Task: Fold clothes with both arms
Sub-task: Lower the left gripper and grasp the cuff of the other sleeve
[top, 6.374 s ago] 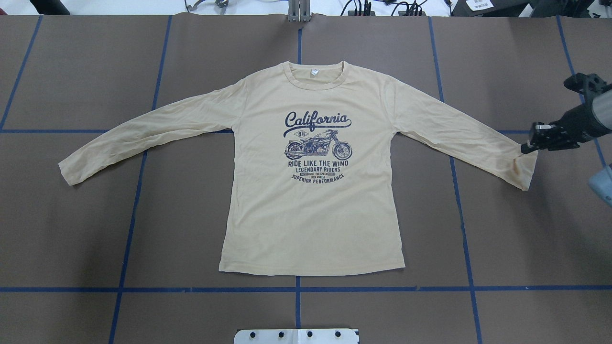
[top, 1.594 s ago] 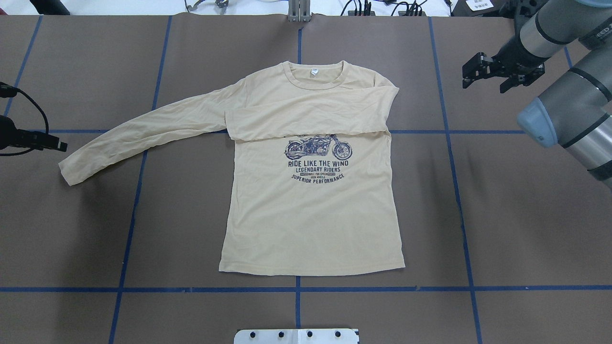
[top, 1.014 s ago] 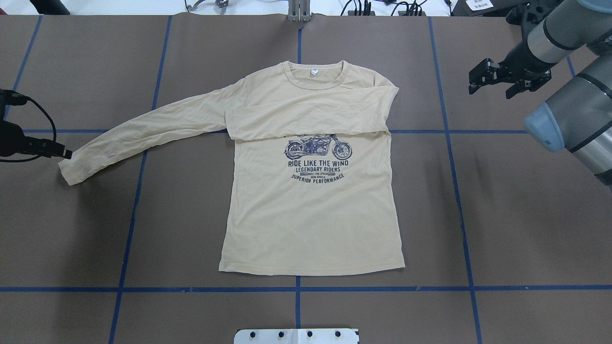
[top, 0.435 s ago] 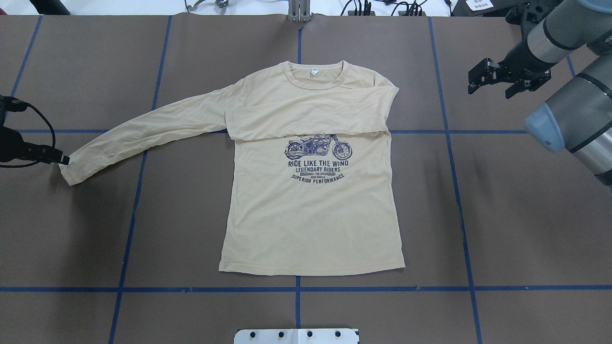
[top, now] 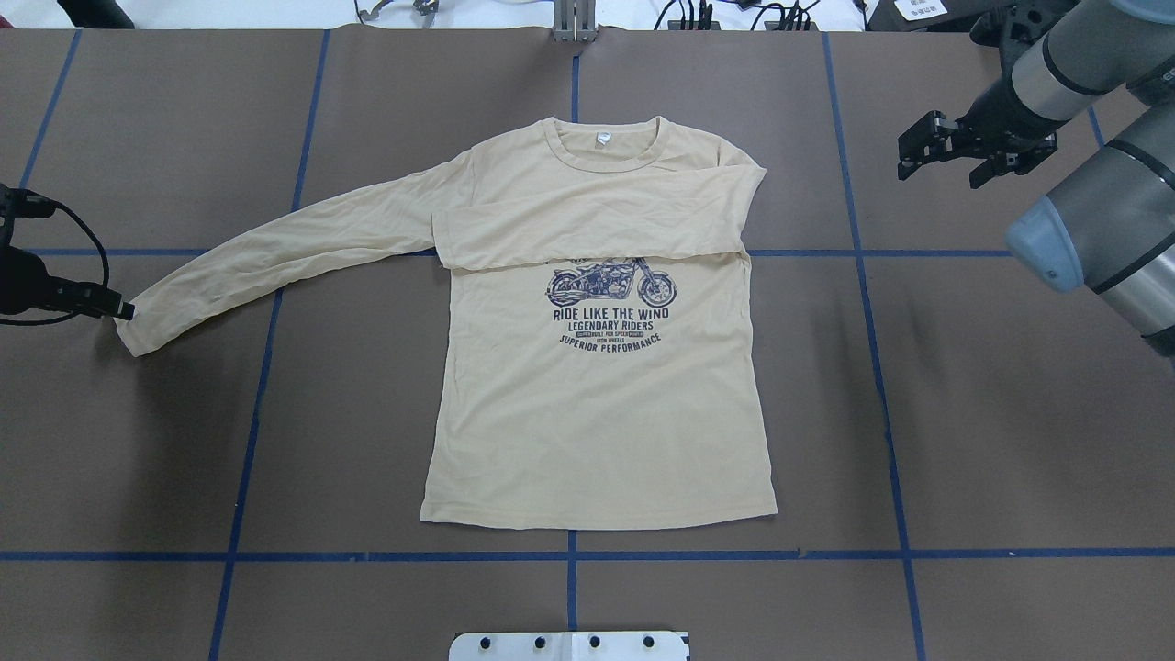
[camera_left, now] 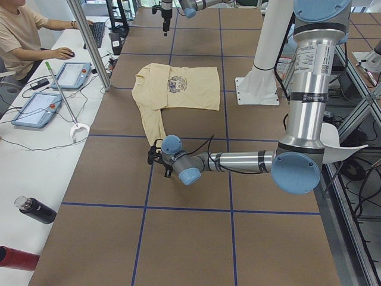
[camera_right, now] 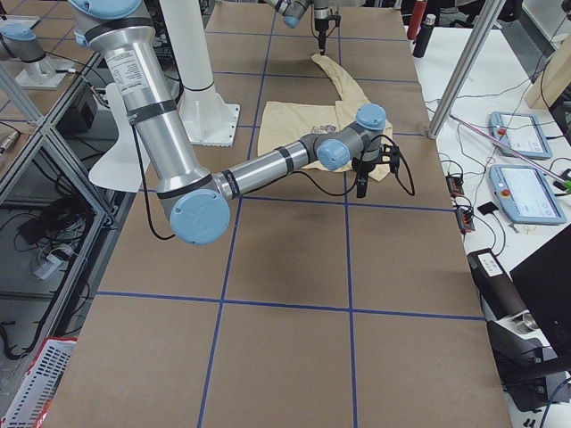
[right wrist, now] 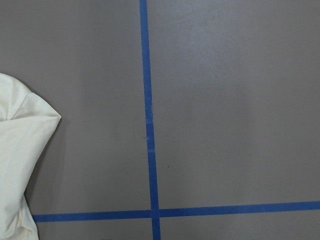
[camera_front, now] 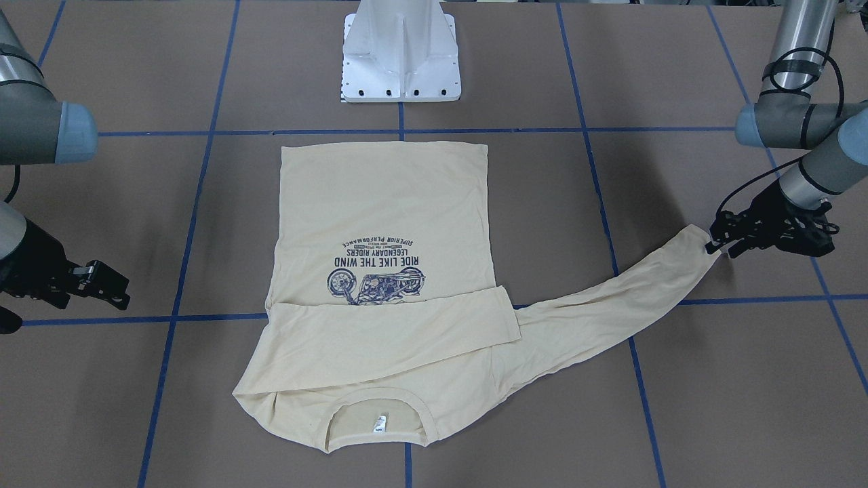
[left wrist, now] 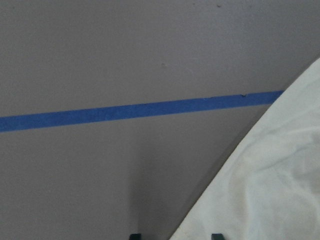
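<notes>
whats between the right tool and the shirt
Between the right tool and the shirt lies only bare table, crossed by one blue tape line. The overhead view shows it best.

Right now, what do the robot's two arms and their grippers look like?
The left arm and right arm are silver-grey tubes with light blue joint caps, printed labels and black cables. The left gripper and right gripper are black, two-fingered.

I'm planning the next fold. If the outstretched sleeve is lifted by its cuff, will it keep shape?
Probably not: the outstretched sleeve looks thin and wrinkled, so it should droop. Likely light; the folded sleeve lies flat on the shirt.
</notes>
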Tool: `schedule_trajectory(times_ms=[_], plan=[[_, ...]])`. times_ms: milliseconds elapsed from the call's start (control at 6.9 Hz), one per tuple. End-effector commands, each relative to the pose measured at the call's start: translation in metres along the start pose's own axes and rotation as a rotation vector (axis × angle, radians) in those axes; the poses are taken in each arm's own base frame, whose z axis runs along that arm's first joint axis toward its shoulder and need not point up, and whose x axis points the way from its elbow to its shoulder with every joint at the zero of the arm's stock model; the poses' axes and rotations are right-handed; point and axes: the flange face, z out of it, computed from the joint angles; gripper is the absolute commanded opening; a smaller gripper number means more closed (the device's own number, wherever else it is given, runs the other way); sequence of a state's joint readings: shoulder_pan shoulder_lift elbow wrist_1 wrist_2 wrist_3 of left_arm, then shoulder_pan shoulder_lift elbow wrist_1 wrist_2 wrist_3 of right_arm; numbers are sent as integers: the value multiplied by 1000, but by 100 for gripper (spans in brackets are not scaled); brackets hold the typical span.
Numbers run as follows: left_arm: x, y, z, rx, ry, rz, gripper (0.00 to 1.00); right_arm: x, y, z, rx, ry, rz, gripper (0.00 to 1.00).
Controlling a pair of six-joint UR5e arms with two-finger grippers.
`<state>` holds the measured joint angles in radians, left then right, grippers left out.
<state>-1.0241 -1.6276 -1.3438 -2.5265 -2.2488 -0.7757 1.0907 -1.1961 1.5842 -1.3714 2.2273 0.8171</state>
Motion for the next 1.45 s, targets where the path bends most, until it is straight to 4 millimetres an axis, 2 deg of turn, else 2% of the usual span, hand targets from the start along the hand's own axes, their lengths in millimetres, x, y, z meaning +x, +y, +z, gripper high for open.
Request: schedule_trajectory(times_ms=[0,290,1304], plan=[[0,0,0,-1,0,0,49,0,0,0,0,0,1,95],[0,0,0,-1,0,0,44,1,0,1,-1,1,2,95],[0,1,1,-4,1,0,44,3,0,2,-5,5,6,95]])
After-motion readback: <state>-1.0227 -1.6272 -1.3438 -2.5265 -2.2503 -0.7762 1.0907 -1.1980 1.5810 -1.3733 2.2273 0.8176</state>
